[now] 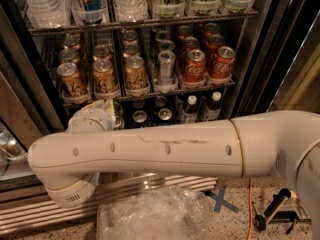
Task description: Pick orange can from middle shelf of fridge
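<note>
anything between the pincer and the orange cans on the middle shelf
Nothing visible stands in front of the nearest orange can, which is at the front of its lane. The pincer sits just below the middle shelf, under that can, so the shelf's front edge lies on the way up.

Arm (165,146): cream-white tube, oval recesses in a row, dark scuff streaks, thin seam ring before a wider section; vented round end cap. Gripper (95,115): cream, behind the arm, just under the shelf (150,94).
</note>
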You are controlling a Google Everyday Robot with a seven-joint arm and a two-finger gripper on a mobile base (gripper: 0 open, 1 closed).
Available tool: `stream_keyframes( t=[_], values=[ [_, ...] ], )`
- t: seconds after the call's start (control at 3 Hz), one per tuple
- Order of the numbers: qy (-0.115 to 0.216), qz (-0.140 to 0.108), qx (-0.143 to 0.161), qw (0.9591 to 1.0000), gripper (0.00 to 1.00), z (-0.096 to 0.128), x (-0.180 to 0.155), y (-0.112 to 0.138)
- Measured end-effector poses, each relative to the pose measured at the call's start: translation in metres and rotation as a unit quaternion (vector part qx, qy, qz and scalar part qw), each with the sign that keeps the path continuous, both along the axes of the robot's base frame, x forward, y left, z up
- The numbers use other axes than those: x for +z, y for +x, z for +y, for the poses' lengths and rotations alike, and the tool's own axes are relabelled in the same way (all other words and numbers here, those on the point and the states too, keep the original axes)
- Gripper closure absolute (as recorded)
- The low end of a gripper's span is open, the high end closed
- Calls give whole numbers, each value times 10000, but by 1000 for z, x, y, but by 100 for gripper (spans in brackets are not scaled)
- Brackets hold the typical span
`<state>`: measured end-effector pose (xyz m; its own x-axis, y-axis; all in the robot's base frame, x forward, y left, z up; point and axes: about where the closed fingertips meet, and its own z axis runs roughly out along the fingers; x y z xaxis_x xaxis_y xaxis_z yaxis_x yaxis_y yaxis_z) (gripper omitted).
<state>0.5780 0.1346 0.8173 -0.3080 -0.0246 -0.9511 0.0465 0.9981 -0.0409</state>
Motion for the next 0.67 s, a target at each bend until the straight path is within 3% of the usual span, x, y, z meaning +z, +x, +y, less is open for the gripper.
stream_keyframes(
  t=[0.33, 0.67],
  values=[
    [0, 0, 0, 10000, 81, 0, 0, 0],
    [0, 0, 0, 10000, 81, 0, 0, 0]
  ],
)
